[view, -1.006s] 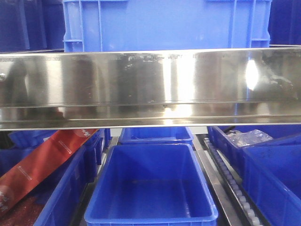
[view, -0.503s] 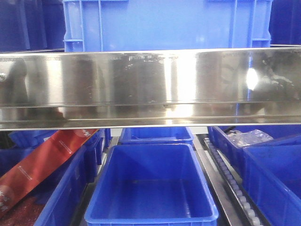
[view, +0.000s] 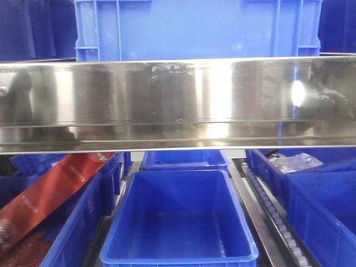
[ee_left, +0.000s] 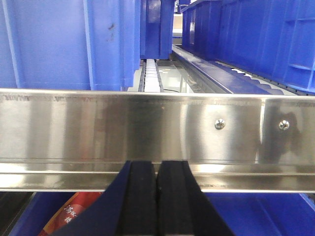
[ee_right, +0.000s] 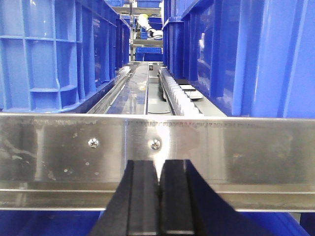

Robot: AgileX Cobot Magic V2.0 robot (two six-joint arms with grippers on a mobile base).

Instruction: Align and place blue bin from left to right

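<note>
Both hands are pressed closed on nothing, the left hand [ee_left: 157,196] and the right hand [ee_right: 158,196] each just before the steel rail [view: 178,103] (screws showing). Behind the rail, the blue bin [view: 197,28] sits on the upper shelf, centred in the front view.

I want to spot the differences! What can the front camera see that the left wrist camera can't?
Only the front view shows the whole wide side of the blue bin on the upper shelf and the empty blue tub below.

Only the left wrist view shows the left end effector with its black pads pressed together, two screws, and a roller track running back between bins.

Both show the shiny steel rail with blue plastic above it.
</note>
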